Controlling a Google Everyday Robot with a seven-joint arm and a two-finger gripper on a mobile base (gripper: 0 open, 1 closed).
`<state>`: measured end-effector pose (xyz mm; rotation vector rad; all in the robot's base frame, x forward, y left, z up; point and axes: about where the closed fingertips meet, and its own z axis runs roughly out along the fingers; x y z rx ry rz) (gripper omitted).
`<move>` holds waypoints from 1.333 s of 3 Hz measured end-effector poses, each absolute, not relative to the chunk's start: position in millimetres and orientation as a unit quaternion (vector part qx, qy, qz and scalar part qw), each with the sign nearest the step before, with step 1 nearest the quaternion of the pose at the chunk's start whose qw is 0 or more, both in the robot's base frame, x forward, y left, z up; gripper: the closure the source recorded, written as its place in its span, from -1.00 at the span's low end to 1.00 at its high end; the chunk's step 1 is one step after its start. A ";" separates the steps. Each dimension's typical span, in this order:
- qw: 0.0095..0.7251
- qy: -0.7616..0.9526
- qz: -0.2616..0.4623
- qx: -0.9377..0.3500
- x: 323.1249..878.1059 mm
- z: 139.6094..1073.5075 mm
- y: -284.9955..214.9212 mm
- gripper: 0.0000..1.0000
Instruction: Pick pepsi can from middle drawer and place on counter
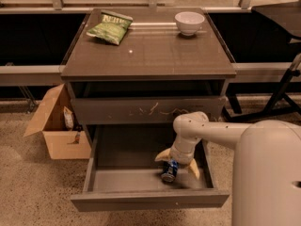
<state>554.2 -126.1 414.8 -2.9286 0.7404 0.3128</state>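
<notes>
Straddling part-hidden pepsi can [168,172]: spread claw [178,162]

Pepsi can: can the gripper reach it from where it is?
Probably yes. The drawer is open, nothing covers the can, and the gripper sits just above it with fingers spread to either side.
</notes>
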 end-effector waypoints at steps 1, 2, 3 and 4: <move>0.045 0.246 0.112 -0.962 552.8 396.6 -128.5 -0.49; 0.052 0.245 0.127 -0.960 551.1 381.8 -127.1 -0.03; 0.058 0.243 0.128 -0.960 551.1 382.1 -126.9 0.58; 0.078 0.238 0.103 -0.963 554.0 411.0 -127.8 0.99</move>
